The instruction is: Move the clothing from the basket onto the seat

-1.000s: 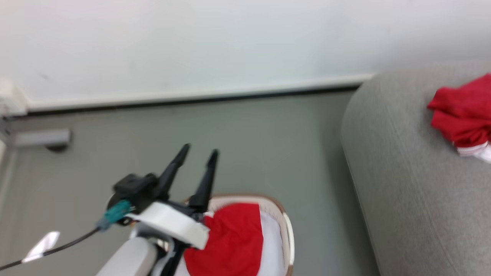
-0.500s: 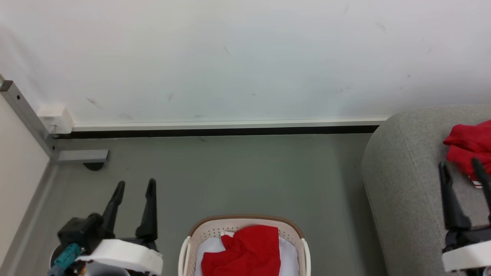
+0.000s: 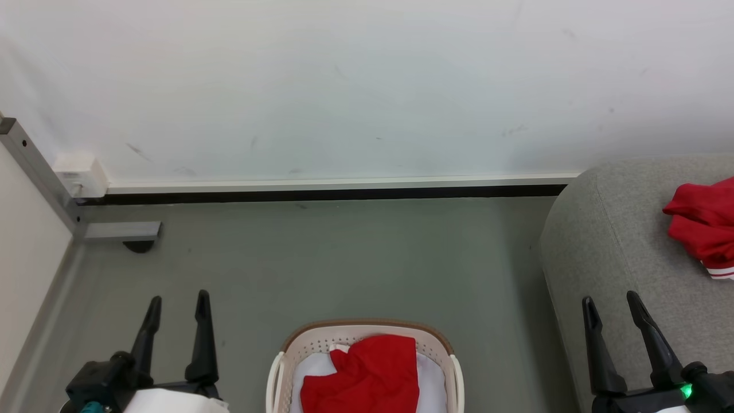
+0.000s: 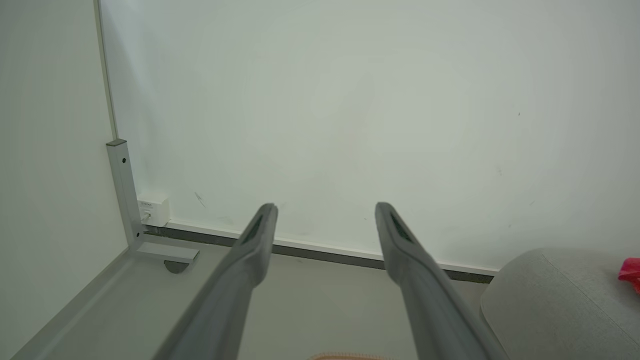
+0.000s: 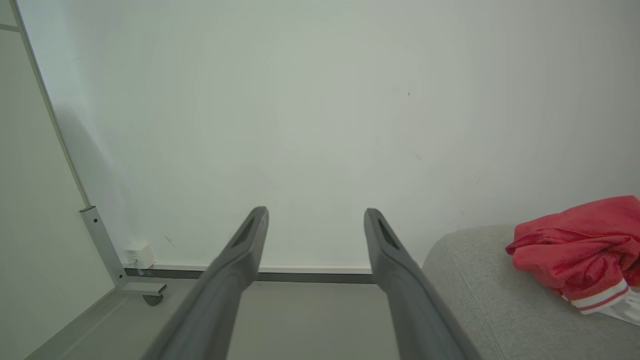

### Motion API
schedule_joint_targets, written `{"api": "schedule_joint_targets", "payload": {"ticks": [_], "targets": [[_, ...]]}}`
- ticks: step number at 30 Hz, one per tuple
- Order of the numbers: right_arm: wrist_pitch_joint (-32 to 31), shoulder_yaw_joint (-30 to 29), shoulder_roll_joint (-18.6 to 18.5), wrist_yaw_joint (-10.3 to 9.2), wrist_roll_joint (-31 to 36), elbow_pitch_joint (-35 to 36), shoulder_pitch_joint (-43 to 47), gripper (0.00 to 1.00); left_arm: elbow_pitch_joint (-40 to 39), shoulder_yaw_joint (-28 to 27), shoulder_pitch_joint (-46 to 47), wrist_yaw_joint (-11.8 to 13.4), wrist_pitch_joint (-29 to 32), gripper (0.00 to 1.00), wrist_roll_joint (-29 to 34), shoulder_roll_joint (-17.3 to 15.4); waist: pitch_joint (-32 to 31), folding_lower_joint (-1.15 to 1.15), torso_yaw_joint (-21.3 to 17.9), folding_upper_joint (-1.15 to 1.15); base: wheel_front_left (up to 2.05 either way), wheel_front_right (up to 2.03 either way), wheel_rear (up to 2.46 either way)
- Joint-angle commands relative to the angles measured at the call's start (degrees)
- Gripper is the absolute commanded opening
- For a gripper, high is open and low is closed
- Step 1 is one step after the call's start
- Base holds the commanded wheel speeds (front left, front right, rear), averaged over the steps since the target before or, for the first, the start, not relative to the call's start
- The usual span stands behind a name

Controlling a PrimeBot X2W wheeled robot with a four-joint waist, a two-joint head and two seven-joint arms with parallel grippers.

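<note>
Change: right gripper [image 3: 608,298] drew back from delivered garment [image 3: 702,223]; left gripper [image 3: 178,298] moved too.
Grippers: both parted, holding nothing.
Clothing: delivered garment on seat [image 3: 619,241], in from its rounded corner; remaining garment [image 3: 367,373] in basket [image 3: 367,326].
Means: one transfer likely left.

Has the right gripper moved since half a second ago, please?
Yes: the right gripper has pulled back down and left in the head view, away from the red garment on the sofa.
</note>
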State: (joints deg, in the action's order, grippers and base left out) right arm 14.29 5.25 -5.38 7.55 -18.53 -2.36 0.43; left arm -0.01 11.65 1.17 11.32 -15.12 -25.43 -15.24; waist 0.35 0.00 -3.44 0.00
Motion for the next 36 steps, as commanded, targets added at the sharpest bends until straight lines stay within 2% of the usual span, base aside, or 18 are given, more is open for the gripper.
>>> {"api": "schedule_joint_targets", "payload": {"ticks": [1, 18, 28, 36], "targets": [[0.4, 0.0, -0.2, -0.12, 0.6, -0.4, -0.7, 1.00, 0.3, -0.6, -0.4, -0.5, 0.0, 1.00, 1.1, 0.3, 0.0, 0.00, 0.1, 0.00, 0.00, 0.00, 0.00], [0.6, 0.7, -0.7, -0.12, 0.7, -0.5, -2.8, 1.00, 2.5, -3.9, 0.6, -4.8, 0.0, 1.00, 5.2, 4.5, 2.2, 0.00, -0.8, 0.00, 0.00, 0.00, 0.00], [0.8, 0.4, -0.7, -0.12, -0.8, 2.9, -11.1, 1.00, 6.2, -0.3, 12.5, -7.1, 3.9, 1.00, 6.2, 4.6, 15.1, 0.00, -4.9, 0.00, 0.00, 0.00, 0.00], [0.9, -0.7, 0.8, -0.12, -2.2, 5.5, -18.0, 1.00, 18.7, 2.2, 24.3, -10.4, 9.6, 1.00, 6.5, 3.4, 26.7, 0.00, -9.8, 0.00, 0.00, 0.00, 0.00]]}}
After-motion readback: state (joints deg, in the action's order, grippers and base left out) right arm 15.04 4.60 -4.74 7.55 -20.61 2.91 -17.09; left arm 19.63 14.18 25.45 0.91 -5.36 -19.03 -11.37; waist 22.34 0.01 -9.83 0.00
